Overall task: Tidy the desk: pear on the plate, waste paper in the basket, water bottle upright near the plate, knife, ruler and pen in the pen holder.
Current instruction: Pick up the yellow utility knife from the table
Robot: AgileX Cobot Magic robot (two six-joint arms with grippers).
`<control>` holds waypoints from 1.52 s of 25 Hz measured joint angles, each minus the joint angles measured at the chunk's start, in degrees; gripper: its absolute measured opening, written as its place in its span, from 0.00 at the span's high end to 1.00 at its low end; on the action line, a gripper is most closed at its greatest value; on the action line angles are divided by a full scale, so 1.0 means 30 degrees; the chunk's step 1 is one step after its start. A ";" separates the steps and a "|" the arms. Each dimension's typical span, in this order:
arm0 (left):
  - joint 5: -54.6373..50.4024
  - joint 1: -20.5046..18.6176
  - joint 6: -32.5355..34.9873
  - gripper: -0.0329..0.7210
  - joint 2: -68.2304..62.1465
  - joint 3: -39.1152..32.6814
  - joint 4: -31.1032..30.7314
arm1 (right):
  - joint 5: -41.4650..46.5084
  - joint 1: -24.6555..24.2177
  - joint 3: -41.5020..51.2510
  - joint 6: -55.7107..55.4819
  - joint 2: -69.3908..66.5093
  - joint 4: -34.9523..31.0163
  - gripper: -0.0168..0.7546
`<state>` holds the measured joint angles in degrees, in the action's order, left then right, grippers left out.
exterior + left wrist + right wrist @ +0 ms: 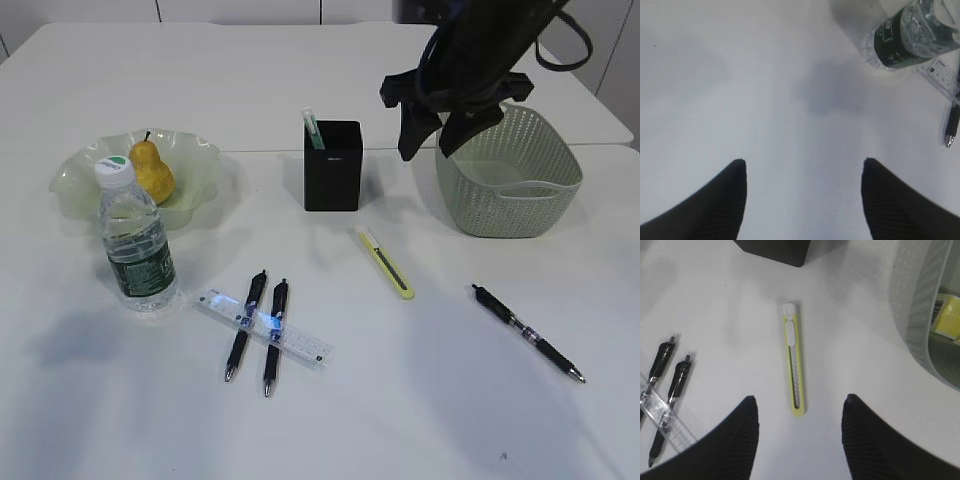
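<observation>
Three black pens (247, 324), one ruler (264, 326), one knife (387, 263).

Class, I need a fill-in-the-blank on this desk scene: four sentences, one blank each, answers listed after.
1. The pear lies on the ____.
2. The bottle stands ____ beside the plate.
3. Two black pens lie under the clear ____.
4. The yellow knife lies on the desk below the right gripper's ____ jaws.

Missing words: plate; upright; ruler; open
</observation>
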<state>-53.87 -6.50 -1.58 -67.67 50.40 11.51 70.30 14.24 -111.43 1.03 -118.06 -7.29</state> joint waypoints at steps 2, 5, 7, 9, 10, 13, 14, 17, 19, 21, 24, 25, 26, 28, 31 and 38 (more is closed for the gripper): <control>0.0154 0.0000 0.0000 0.28 0.0000 0.0000 0.0000 | 0.0040 0.0111 -0.0523 -0.0089 -0.0762 0.0261 0.47; 0.0220 0.0000 0.0000 0.28 0.0000 0.0000 0.0000 | 0.0040 0.0705 -0.1055 -0.0164 -0.1752 0.0712 0.47; 0.0226 0.0000 0.0000 0.28 0.0000 0.0000 0.0000 | 0.0075 0.1202 -0.1402 -0.0344 -0.2393 0.1201 0.47; 0.0259 0.0000 0.0000 0.28 0.0000 0.0000 0.0000 | 0.0075 0.1583 -0.1659 -0.0639 -0.3120 0.1622 0.47; 0.0259 0.0000 0.0000 0.29 0.0000 0.0000 0.0000 | 0.0075 0.1748 -0.1753 -0.0786 -0.3422 0.1712 0.47; 0.0325 0.0000 0.0000 0.29 0.0000 0.0000 0.0000 | 0.0075 0.1953 -0.2019 -0.1015 -0.4392 0.1898 0.47; 0.0325 0.0000 0.0000 0.29 0.0000 0.0000 0.0000 | 0.0075 0.1996 -0.2112 -0.1062 -0.4636 0.1949 0.47; 0.0399 0.0000 0.0000 0.29 0.0000 0.0000 0.0000 | 0.0075 0.1996 -0.2380 -0.1138 -0.5305 0.2173 0.47; 0.0399 0.0000 0.0000 0.29 0.0000 0.0000 0.0000 | 0.0075 0.1996 -0.2671 -0.1135 -0.5727 0.2233 0.47; 0.0399 0.0000 0.0000 0.30 0.0000 0.0000 0.0000 | 0.0075 0.1996 -0.2998 -0.1135 -0.6085 0.2273 0.47; 0.0426 0.0000 0.0000 0.30 0.0000 0.0000 0.0000 | 0.0075 0.1996 -0.3138 -0.1135 -0.6560 0.2429 0.47; 0.0438 0.0000 0.0000 0.30 0.0000 0.0000 0.0000 | 0.0075 0.1996 -0.3172 -0.1135 -0.6659 0.2429 0.47; 0.0438 0.0000 0.0000 0.30 0.0000 0.0000 0.0000 | 0.0075 0.1996 -0.3151 -0.1135 -0.6739 0.2429 0.47; 0.0438 0.0000 0.0000 0.31 0.0000 0.0000 0.0000 | 0.0075 0.1996 -0.3182 -0.1135 -0.6904 0.2429 0.47; 0.0438 0.0000 0.0000 0.31 0.0000 0.0000 0.0000 | 0.0041 0.1996 -0.3182 -0.1135 -0.7240 0.2567 0.47; 0.0514 0.0000 0.0000 0.31 -0.0266 0.0000 0.0000 | 0.0005 0.1996 -0.3196 -0.0793 -0.7802 0.2588 0.47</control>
<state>-52.33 -6.50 -1.58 -68.46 50.40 11.51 70.31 20.23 -121.02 -1.35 -141.47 0.48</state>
